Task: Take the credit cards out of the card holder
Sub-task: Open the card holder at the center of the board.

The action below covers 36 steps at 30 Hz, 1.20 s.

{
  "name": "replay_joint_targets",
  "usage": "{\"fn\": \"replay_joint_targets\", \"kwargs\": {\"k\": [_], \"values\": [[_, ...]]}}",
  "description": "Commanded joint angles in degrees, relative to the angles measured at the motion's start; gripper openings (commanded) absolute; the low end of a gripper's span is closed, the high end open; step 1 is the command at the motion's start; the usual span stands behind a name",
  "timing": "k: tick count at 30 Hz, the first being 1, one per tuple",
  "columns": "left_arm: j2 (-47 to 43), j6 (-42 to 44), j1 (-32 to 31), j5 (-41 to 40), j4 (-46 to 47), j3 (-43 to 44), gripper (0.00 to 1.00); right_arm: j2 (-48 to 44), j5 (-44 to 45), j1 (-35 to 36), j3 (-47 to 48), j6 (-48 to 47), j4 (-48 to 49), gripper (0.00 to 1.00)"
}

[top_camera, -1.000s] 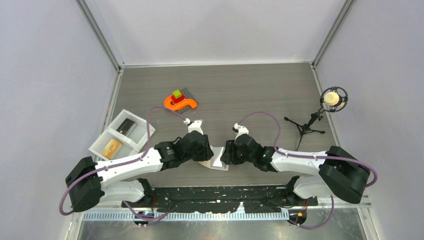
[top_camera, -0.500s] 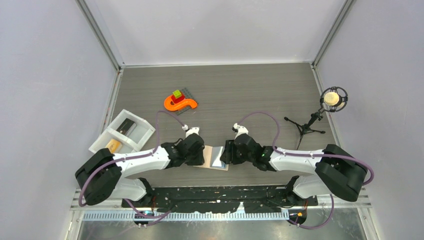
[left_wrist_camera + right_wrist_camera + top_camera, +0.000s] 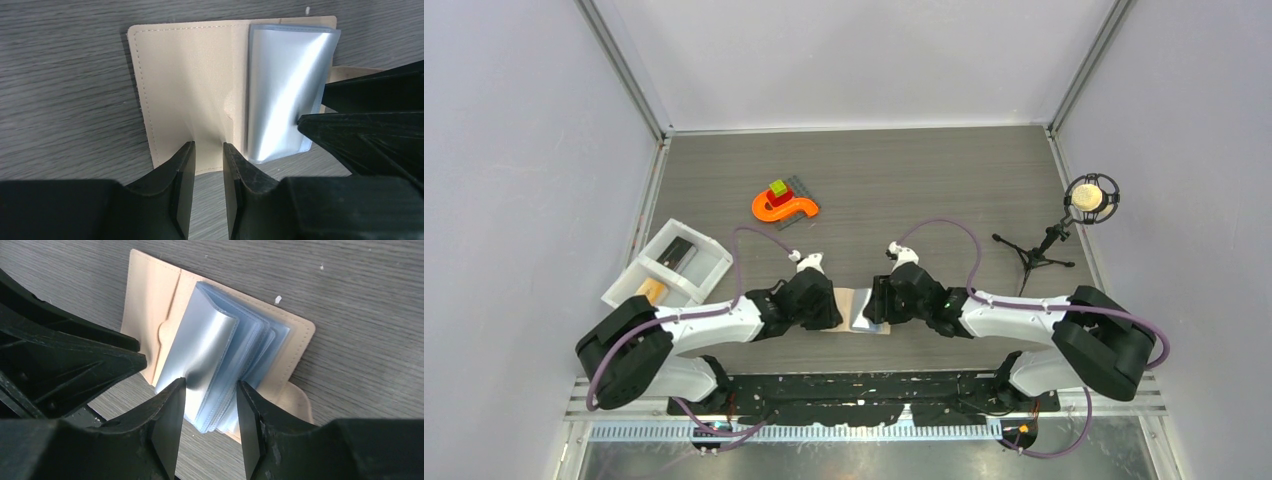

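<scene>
The beige card holder (image 3: 852,312) lies open on the table between my two grippers. In the left wrist view its beige flap (image 3: 185,85) lies flat and my left gripper (image 3: 208,147) is over the flap's near edge, jaws almost together. In the right wrist view my right gripper (image 3: 210,385) closes round the stack of pale blue sleeves (image 3: 225,355), one finger denting the top sleeve. No card shows in the sleeves. A black card (image 3: 679,251) and an orange-yellow card (image 3: 652,291) lie in the white tray (image 3: 636,262), the orange one partly hidden by my left arm.
An orange S-shaped toy (image 3: 784,207) with red and green blocks sits at the back left. A microphone on a small tripod (image 3: 1092,196) stands at the right. The tray is at the left edge, beside my left arm.
My left gripper has moved down to the beige flap of the card holder. My left arm has swung over the tray's near compartment. The right gripper barely moved.
</scene>
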Motion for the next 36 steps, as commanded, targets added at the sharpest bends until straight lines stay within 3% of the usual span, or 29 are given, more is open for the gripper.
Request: {"fn": "replay_joint_targets", "kwargs": {"k": [1,19,30,36], "values": [[2.62,-1.98,-0.45,4.48,4.35,-2.02,0.29,-3.22,0.53,0.29,2.97,-0.98,-1.54,0.51],[3.24,-2.55,-0.45,5.04,4.36,-1.70,0.29,-7.06,0.70,0.29,2.44,-1.31,-2.88,0.56],[3.09,-2.56,-0.45,5.04,4.38,-1.64,0.30,-9.23,0.07,0.29,0.12,-1.25,2.43,0.26],[3.12,-2.56,-0.45,5.04,4.39,-1.70,0.30,-8.55,0.00,0.29,-0.30,-1.21,3.58,0.16]]}}
